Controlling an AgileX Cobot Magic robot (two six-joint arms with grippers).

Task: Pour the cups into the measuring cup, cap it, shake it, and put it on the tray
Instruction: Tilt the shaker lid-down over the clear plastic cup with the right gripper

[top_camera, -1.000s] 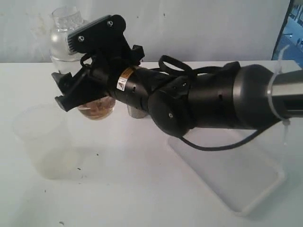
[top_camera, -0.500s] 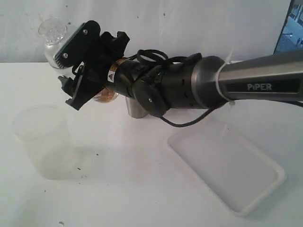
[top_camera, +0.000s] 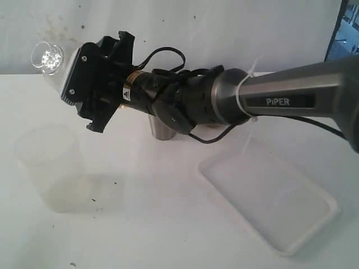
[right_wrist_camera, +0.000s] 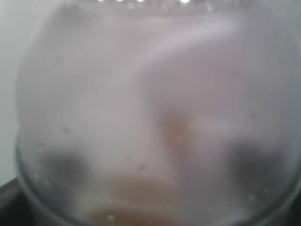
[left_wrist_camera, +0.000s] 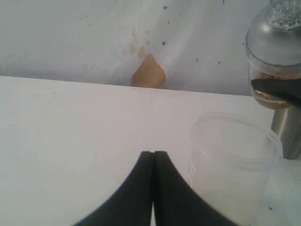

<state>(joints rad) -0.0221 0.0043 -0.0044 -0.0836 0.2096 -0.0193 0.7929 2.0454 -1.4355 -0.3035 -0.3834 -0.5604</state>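
Note:
My right gripper (top_camera: 90,89) is shut on the measuring cup (left_wrist_camera: 264,84), held in the air and tipped over to the left. The domed cap (top_camera: 49,60) is on it, its neck catching the light. Brown contents show inside the cylinder, and one black finger (left_wrist_camera: 277,90) crosses its side. In the right wrist view the cup (right_wrist_camera: 150,117) fills the frame as a blur. The steel tumbler (top_camera: 162,130) stands on the table under my right arm. The white tray (top_camera: 269,193) lies at the front right. My left gripper (left_wrist_camera: 153,154) is shut with nothing in it, low over the table. I cannot make out the wooden cup.
A wide frosted plastic cup (top_camera: 50,168) stands at the front left, close beside my left gripper and in front of the tumbler (left_wrist_camera: 287,134). A brown rounded patch (left_wrist_camera: 148,73) shows where the table meets the stained wall. My right arm spans the middle of the table.
My right arm has tipped the capped measuring cup over to the left and rolled it, so its cap points up-left. The left gripper stays shut.

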